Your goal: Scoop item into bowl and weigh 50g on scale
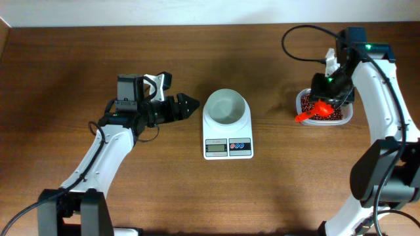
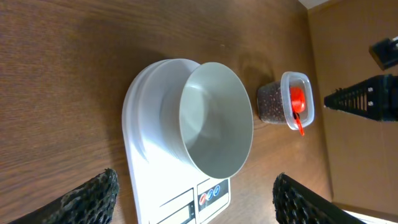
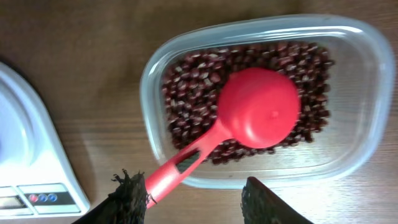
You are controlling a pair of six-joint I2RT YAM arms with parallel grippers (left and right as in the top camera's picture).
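Though the counter [image 1: 98, 65] runs past every frame, you get the scale [image 1: 228, 149] whole from overhead, display unreadable, white bowl [image 1: 227, 107] on it. Left gripper [image 1: 191, 103] jaws stand spread beside it. Right gripper [image 3: 196, 198] jaws are spread too, cropped low. Its wrist view shows the clear container [image 3: 367, 124], with the red scoop [image 3: 258, 115] dome-up on the beans [image 3: 186, 93].

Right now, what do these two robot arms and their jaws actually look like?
Both the left arm and right arm are smooth white tubes joined by chunky black joints. Black cables loop from them, and a small green light glows on the right one. Each ends in black jaws with a rough, ridged texture.
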